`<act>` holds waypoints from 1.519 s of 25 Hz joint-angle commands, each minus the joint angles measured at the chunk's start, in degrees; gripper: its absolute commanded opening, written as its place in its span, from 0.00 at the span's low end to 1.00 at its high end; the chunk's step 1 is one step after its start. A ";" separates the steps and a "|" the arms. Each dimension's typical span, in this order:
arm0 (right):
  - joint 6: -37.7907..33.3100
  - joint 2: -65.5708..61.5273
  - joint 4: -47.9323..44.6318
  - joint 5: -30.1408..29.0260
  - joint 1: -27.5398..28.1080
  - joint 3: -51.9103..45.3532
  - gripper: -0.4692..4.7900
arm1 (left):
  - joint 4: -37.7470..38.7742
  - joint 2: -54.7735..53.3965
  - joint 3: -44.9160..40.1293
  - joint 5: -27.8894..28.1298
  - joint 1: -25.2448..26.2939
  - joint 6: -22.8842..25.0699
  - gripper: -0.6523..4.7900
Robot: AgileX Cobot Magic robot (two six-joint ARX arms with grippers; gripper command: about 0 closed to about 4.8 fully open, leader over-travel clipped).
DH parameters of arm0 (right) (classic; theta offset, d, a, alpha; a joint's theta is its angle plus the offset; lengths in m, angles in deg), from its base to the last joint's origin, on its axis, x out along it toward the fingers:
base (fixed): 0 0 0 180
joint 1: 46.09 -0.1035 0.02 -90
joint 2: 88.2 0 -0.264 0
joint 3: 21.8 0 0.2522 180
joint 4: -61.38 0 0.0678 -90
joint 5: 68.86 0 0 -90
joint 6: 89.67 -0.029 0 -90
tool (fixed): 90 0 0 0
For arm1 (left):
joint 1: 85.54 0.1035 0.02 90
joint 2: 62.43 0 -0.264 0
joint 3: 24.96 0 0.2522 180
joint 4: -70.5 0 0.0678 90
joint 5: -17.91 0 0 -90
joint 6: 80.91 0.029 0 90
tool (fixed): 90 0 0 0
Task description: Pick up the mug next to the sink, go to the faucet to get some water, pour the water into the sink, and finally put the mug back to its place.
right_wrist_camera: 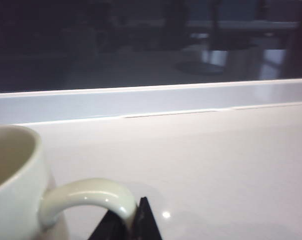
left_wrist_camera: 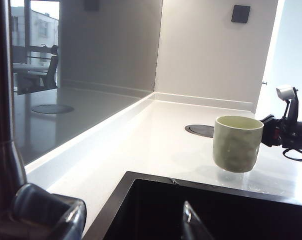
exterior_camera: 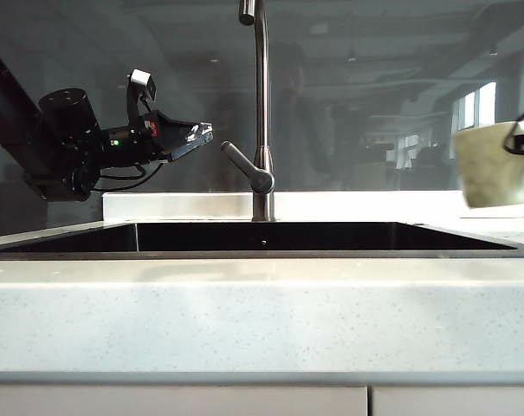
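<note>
Speckled off-white countertop [exterior_camera: 244,312] under a dark glass backsplash, wide black sink [exterior_camera: 270,237] set into it, tall faucet [exterior_camera: 262,113] behind the basin. Could slip or tilt on the way down to the counter: mug [exterior_camera: 495,165] gripped only by its loop handle, all weight to one side. Could also knock the faucet's lever if swung in low. Right gripper [right_wrist_camera: 133,220] at the far right of the exterior view, pinched tight on the handle, mug upright and lifted just clear of the counter beside the sink. Left gripper [exterior_camera: 197,137] level beside the lever, about half open, holding nothing.
</note>
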 commanded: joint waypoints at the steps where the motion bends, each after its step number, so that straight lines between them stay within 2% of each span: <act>1: -0.96 0.61 -4.61 -0.20 0.87 -0.50 0.09 | -0.70 0.42 0.37 0.11 -0.02 -0.20 0.57; 8: -0.92 -2.43 -7.89 -4.20 2.25 -0.63 0.09 | -0.70 0.42 0.37 0.15 -0.31 -0.17 0.57; 12: -1.55 -4.83 -10.71 -4.20 2.08 -0.61 0.09 | -0.70 0.42 0.37 0.11 -0.31 -0.20 0.57; 38: -3.21 -7.72 -10.43 -5.42 1.77 -0.74 0.10 | -0.70 0.42 0.35 1.03 -0.31 -0.15 0.57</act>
